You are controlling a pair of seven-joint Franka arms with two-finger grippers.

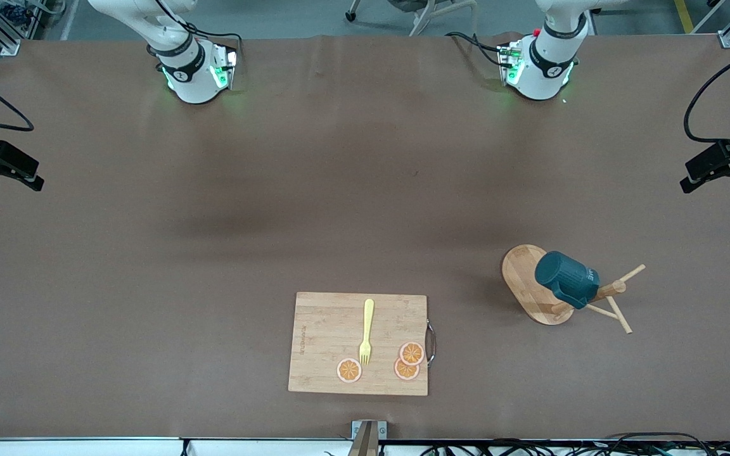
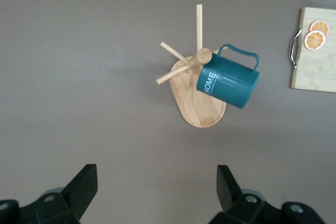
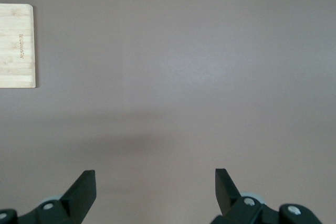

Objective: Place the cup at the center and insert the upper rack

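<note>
The dark teal cup [image 1: 566, 278] [image 2: 228, 81] hangs tilted on the upper rack [image 1: 526, 285] [image 2: 202, 111], up beside the post's top and off the table. This bamboo mug tree stands on its oval base toward the left arm's end of the table. High over bare tabletop, my left gripper [image 2: 157, 170] is open and holds nothing; it is well apart from the rack. My right gripper [image 3: 155, 173] is also open and holds nothing, over bare table. The front view shows the arms' bases and the grippers.
A bamboo cutting board [image 1: 324, 342] [image 2: 315, 66] [image 3: 16, 45] with a metal handle lies near the front camera's edge. A yellow fork [image 1: 367, 332] and orange slices [image 1: 411, 353] [image 2: 315, 39] lie on it. My black grippers hang over the table's ends.
</note>
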